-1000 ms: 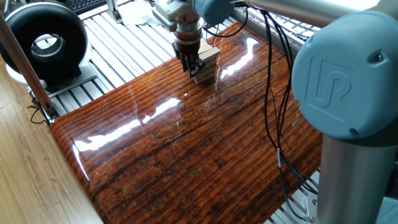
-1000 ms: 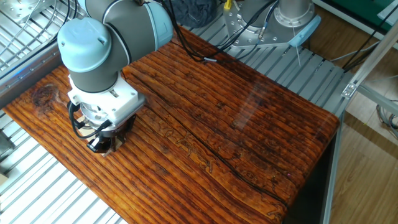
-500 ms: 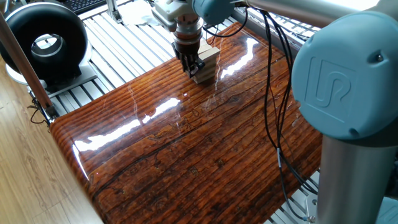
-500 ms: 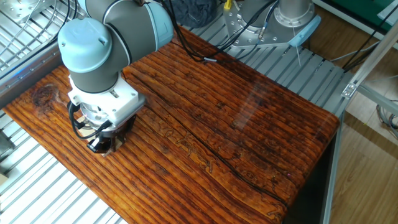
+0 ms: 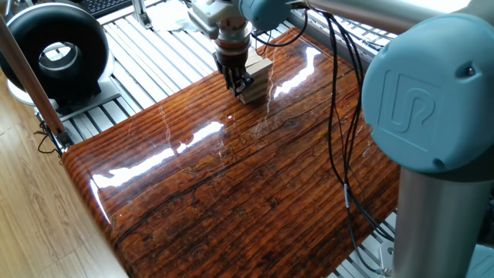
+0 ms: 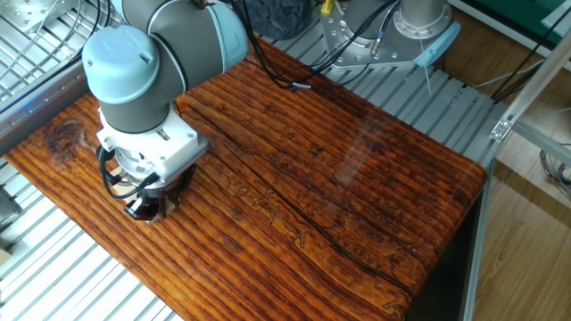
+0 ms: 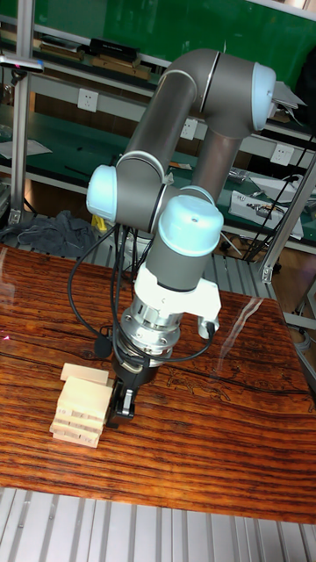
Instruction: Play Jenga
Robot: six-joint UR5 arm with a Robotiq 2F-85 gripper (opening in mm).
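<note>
The Jenga tower (image 7: 82, 406) is a small stack of pale wooden blocks in crosswise layers on the dark striped tabletop (image 5: 231, 185); its top block sits slightly askew. In one fixed view the tower (image 5: 258, 76) stands near the table's far edge. My gripper (image 7: 123, 402) points down and is pressed against the tower's side at mid height, fingertips low by the table. In one fixed view the gripper (image 5: 238, 80) is on the tower's left. From the other fixed view the wrist (image 6: 147, 152) hides the tower almost entirely. How far apart the fingers stand is unclear.
A black round fan-like device (image 5: 58, 50) sits off the table's left corner. Cables (image 5: 340, 116) hang from the arm across the table's right side. The large arm joint (image 5: 432, 93) fills the near right. Metal slatted frame (image 6: 53, 267) surrounds the tabletop.
</note>
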